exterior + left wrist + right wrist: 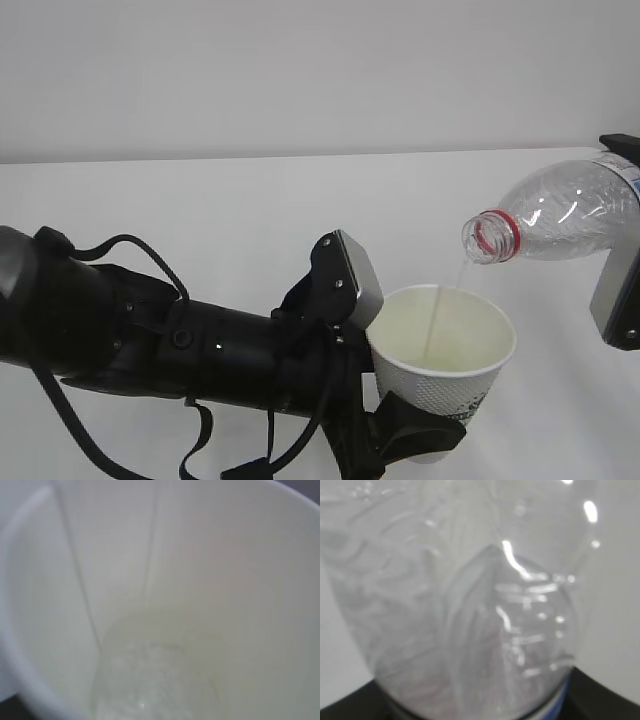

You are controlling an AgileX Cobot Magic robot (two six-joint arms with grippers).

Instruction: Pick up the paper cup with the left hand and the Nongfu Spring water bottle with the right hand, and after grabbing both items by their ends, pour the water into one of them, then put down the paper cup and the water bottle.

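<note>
My left gripper (418,437) is shut on the lower part of the white paper cup (447,384), holding it upright above the table. Its cream inside (200,580) fills the left wrist view, with bubbling water (150,680) at the bottom and the fingers hidden. At the right edge my right gripper (625,215) is shut on the base end of the clear Nongfu Spring water bottle (570,210). The bottle lies tilted, its red-ringed mouth (490,238) lowest and just above the cup's rim. A thin stream of water (435,320) falls into the cup. The bottle (470,605) fills the right wrist view.
The white table (200,220) runs back to a pale wall. The bulky black left arm (180,350) with looping cables lies across the lower left, a grey plate (358,280) at its wrist beside the cup.
</note>
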